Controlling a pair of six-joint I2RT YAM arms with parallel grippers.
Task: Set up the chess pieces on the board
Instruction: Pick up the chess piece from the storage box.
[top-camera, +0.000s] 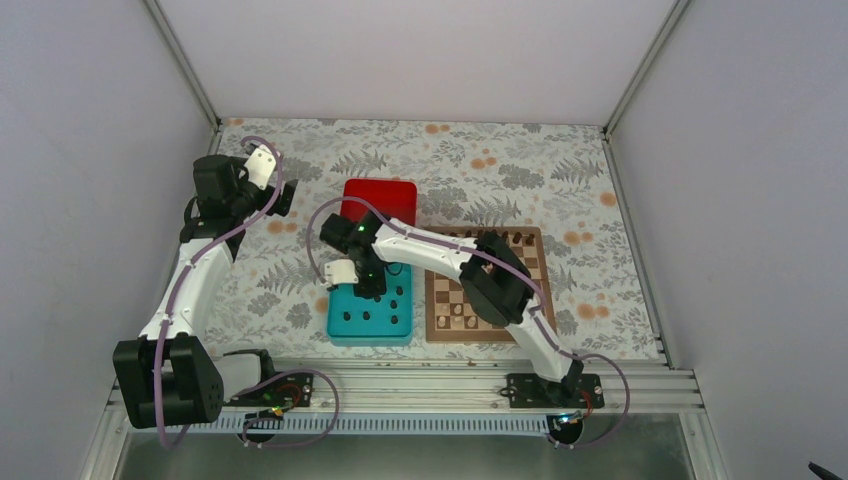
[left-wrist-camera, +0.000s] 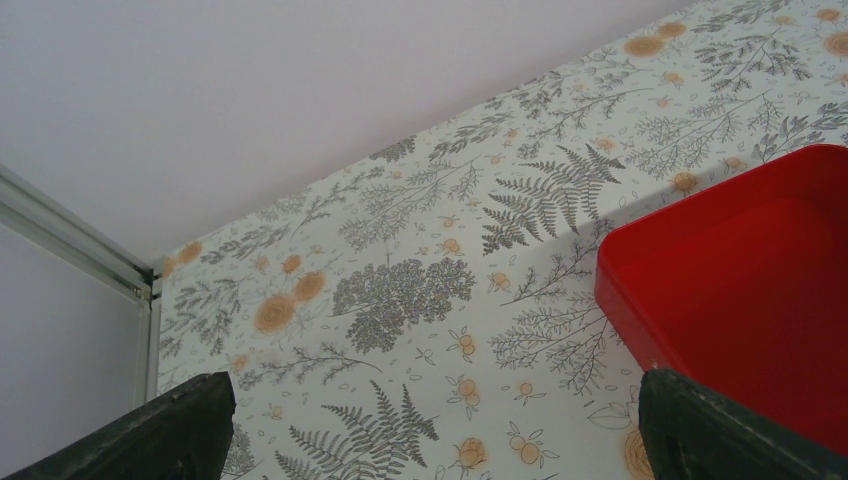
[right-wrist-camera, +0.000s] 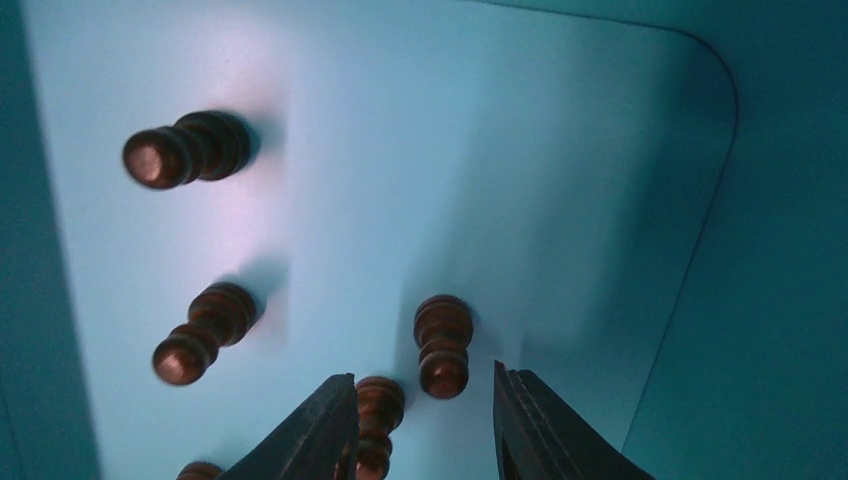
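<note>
No txt, label, brand, no. or sign can be read in any view. Nothing legible is carried by the square wooden checkered chessboard, the red square plastic box, the teal rectangular plastic tray or the fern-and-orange printed table cover.
</note>
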